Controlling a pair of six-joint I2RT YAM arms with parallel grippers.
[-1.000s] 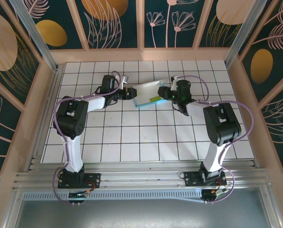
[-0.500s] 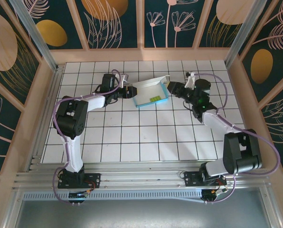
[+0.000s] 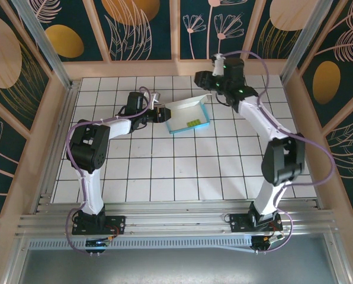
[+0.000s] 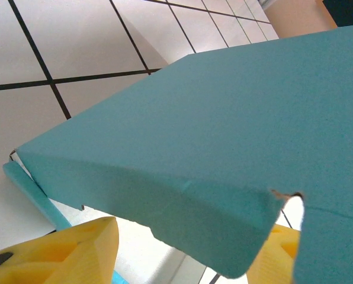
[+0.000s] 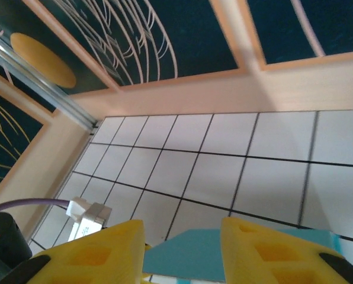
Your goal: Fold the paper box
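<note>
Left gripper (image 3: 163,114) stands part open at the paper box's left edge. Right gripper (image 3: 199,78) hovers just beyond the box's far-right corner, jaws apart, empty.

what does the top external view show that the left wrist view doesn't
Top external: the white inside of the thin turquoise-and-white card paper box, a small green scrap in it, and the right gripper near its far edge. Left wrist: the box's turquoise underside close up, a creased flap with a nicked corner, yellow fingertips. Shared: the box, the left gripper at its edge, the white tiled table.
</note>
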